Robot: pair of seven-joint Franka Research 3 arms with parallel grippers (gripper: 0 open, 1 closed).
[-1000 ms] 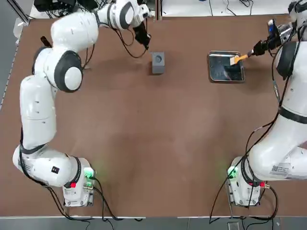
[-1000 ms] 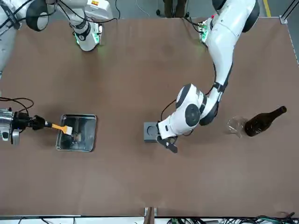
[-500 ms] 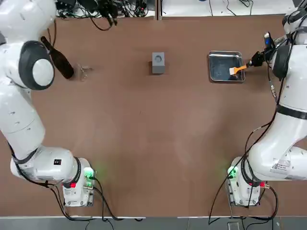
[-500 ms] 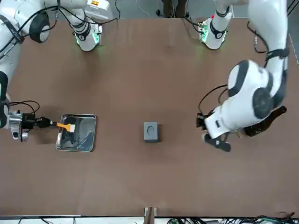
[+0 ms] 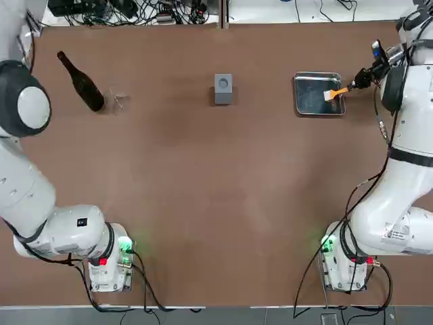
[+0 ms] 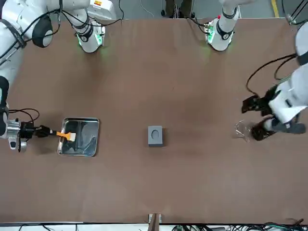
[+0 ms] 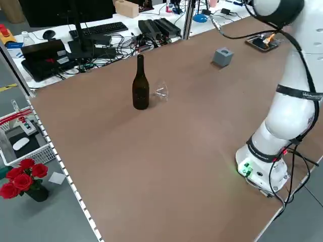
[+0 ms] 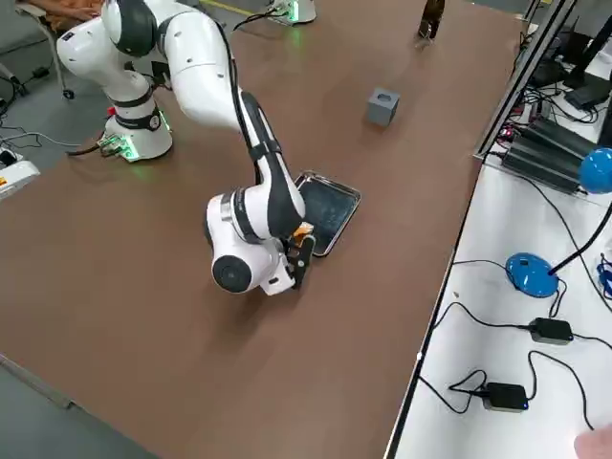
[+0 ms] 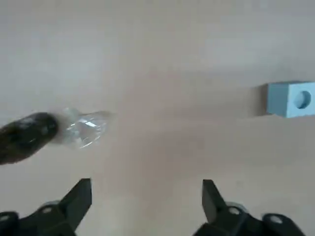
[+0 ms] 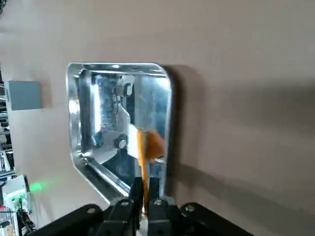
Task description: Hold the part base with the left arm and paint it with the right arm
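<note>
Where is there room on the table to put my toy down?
The bare stretch between the part base and the arm bases is free. It is crowded by the tray, where the right gripper holds a brush, and around the bottle.

No text, brand, number or sign can be read in these pictures. There are small dark markings on the white shell of the left arm (image 5: 79,222) near its base, and a faint grey marking on the right arm (image 5: 390,237) low on its body, but both are too small to read. The dark bottle (image 7: 140,84) on the table (image 5: 203,203) shows no label that can be read.
</note>
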